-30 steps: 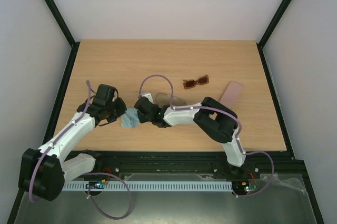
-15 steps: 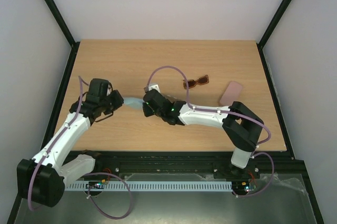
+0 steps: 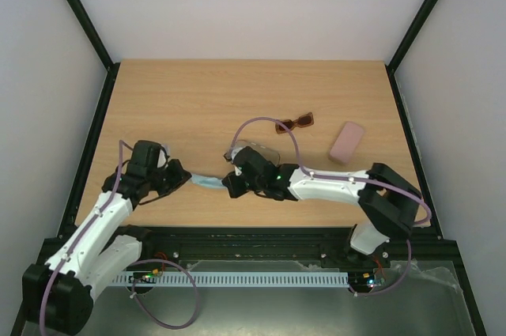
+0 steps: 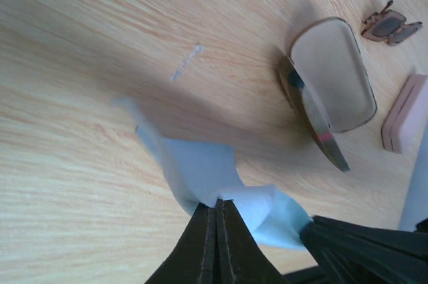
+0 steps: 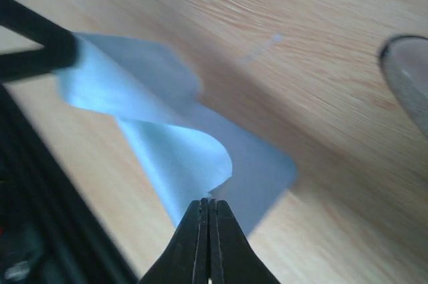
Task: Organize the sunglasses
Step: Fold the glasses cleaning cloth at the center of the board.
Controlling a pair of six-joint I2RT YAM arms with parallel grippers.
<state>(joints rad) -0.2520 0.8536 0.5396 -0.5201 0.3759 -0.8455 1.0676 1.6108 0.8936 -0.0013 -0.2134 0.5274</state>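
A reddish-brown pair of sunglasses lies folded on the wooden table, far of centre; the left wrist view shows it at the top right. A light blue cloth hangs stretched between both grippers near the front edge. My left gripper is shut on one end of the cloth, its jaws pressed together. My right gripper is shut on the other end, pinching a corner of the cloth.
An open oblong brown case lies just behind the right gripper. A flat pink case rests to the right of the sunglasses. The black frame rail runs along the near edge.
Both grippers have pulled back toward the front edge with the blue cloth, and it is now drawn out between them. The right arm has risen and stretched out.
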